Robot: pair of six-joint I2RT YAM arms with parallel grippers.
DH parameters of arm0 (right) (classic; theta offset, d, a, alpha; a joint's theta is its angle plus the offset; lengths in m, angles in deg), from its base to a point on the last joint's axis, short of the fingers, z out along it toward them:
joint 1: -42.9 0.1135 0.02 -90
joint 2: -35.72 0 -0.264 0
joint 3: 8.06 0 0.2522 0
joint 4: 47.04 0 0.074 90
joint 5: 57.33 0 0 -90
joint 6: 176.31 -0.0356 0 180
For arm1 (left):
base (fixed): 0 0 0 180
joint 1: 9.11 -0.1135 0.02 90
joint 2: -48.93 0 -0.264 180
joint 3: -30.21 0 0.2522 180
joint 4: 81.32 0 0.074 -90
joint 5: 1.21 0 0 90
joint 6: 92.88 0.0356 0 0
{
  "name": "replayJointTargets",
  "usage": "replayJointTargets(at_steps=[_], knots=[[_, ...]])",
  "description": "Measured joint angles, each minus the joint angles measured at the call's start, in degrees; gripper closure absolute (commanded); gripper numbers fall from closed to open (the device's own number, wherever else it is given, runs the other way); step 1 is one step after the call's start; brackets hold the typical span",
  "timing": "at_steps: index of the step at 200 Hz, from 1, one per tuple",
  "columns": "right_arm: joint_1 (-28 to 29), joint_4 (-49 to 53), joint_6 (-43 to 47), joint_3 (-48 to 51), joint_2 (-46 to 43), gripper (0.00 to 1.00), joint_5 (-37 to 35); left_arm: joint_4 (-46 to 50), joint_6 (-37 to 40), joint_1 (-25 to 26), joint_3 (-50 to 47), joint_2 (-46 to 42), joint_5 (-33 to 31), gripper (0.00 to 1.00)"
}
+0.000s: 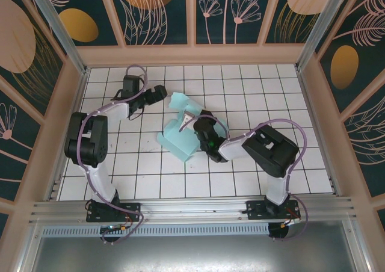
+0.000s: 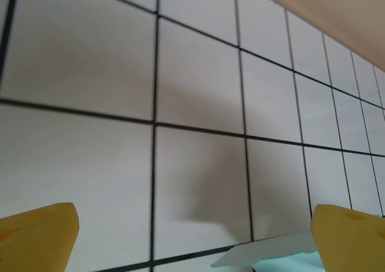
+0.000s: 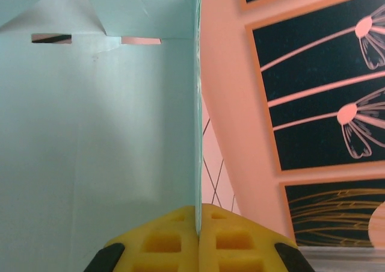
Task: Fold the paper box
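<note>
The right gripper (image 3: 197, 227) clamps the paper box (image 3: 96, 139)—hold it steady while the wide-open left gripper (image 2: 194, 239) folds the flap (image 1: 178, 102) seemingly beside it.

The top camera looks down from above the near edge over the whole white, black-gridded tiled tabletop (image 1: 240, 170). The left wrist camera skims close over those tiles. The right wrist camera sits tight against the pale mint card box (image 3: 90, 133).

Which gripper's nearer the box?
Right. The right gripper is shut on an edge of the box; the left gripper hangs open beside its far flap, not gripping.
</note>
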Motion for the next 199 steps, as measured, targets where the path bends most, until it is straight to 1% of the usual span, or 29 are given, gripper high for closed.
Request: replayJointTargets(at_steps=[19, 38, 50, 68, 95, 131, 164, 199], knots=[[0.2, -0.8, 1.2, 0.0, 0.5, 1.00, -0.1, -0.5, -0.9, -1.2, -0.2, 0.2, 2.0, 0.09], [0.2, -0.7, 1.2, 0.0, 0.5, 1.00, -0.1, -1.7, -1.6, -1.3, -0.2, 1.0, 5.0, 0.18], [0.2, -0.4, 0.9, -0.1, 0.5, 1.00, -0.1, -2.2, -1.8, -1.2, -0.1, 2.2, 7.0, 0.24], [0.4, 0.9, 0.4, -0.6, 0.5, 1.00, -0.1, -2.1, -2.2, -1.0, 0.7, 5.3, 10.3, 0.29], [0.5, 2.4, -0.7, -0.8, 0.4, 1.00, -0.1, -1.7, -2.0, -0.8, 1.3, 9.3, 13.6, 0.30], [0.7, 4.6, -2.3, -1.1, 0.3, 1.00, -0.1, -1.1, -2.0, -0.5, 1.9, 9.4, 15.1, 0.30], [0.7, 5.8, -3.9, -1.3, 0.2, 1.00, 0.0, -1.2, -1.4, -0.2, 0.8, 9.3, 16.4, 0.38], [0.7, 6.1, -4.2, -1.3, 0.1, 1.00, 0.1, 0.6, 0.2, 1.0, 0.8, 9.3, 19.4, 0.40]])
